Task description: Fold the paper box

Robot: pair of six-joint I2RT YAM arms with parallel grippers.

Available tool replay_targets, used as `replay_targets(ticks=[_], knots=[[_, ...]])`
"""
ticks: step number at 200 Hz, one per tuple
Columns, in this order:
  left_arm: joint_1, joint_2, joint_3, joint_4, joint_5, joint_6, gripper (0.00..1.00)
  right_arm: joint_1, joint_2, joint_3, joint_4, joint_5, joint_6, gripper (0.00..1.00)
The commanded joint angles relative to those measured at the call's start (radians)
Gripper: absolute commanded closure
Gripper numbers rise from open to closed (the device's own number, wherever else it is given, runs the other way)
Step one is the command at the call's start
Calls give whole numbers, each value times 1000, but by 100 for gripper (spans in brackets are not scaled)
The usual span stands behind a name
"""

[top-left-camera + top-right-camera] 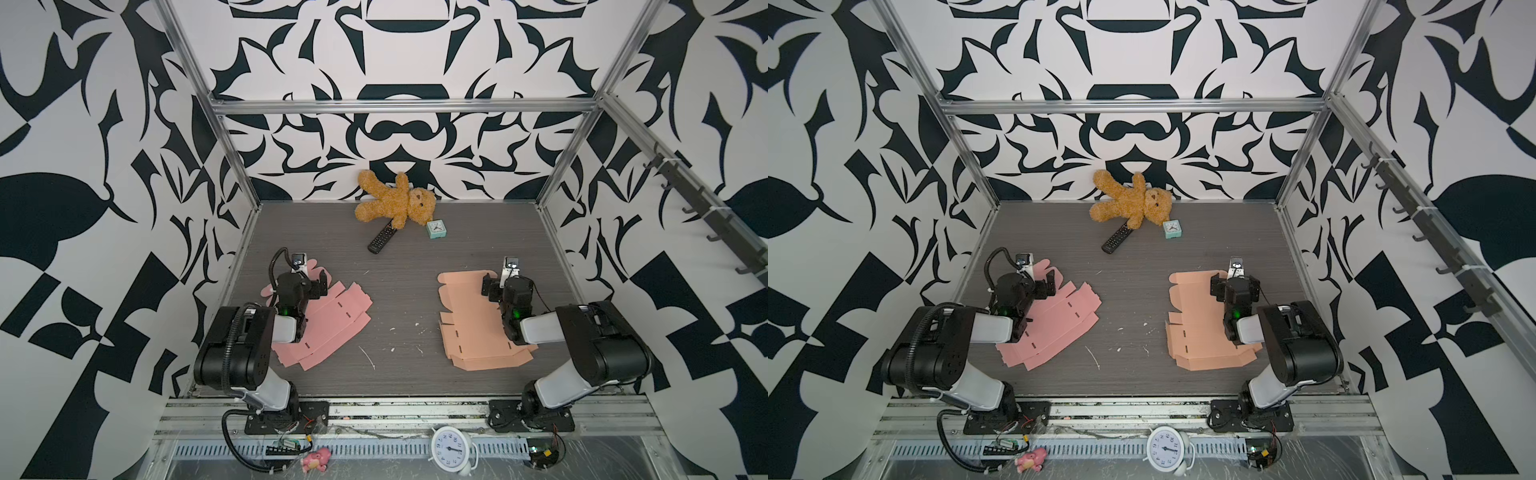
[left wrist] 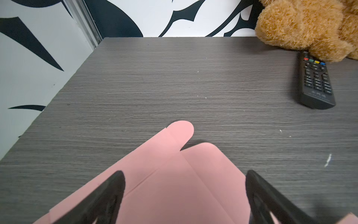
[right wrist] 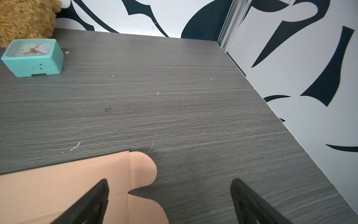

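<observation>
Standing wide apart and empty, the fingers (image 2: 114,186) of the left gripper (image 2: 185,171) frame a flat pink box blank (image 2: 174,184) in the left wrist view. The blank lies unfolded on the grey surface (image 2: 155,87), running between and under the fingers, its rounded tab just ahead of the tips. Well ahead, off beyond one finger, a black remote control (image 2: 314,81) lies with its far end touching a brown teddy bear (image 2: 310,25).

In the right wrist view the right gripper (image 3: 169,180) also has its fingers (image 3: 96,195) apart, with nothing between them but a corner of a flat peach box blank (image 3: 58,190). The blank lies under one finger, and the other finger is over the surface itself. Well ahead on that side stands a mint alarm clock (image 3: 33,58), just beside the bear.

In both top views the two blanks lie well apart, each under its own arm's fingers, with bear, remote and clock beyond them near the back wall (image 1: 395,137).
</observation>
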State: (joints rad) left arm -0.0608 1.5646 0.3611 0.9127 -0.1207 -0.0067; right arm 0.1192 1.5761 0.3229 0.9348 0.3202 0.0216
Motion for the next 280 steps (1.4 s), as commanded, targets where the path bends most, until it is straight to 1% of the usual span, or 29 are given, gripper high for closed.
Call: replay_targets(ticks=[1,23,280], knots=[[3,-4,0,26,29,6,1,-2,-17,21,9,0,-5,0],[3,-5,9,2,44,14,1,-3,-17,22,9,0,-5,0],[4,-1,7,13,39,14,1,-3,-17,22,9,0,-5,0]])
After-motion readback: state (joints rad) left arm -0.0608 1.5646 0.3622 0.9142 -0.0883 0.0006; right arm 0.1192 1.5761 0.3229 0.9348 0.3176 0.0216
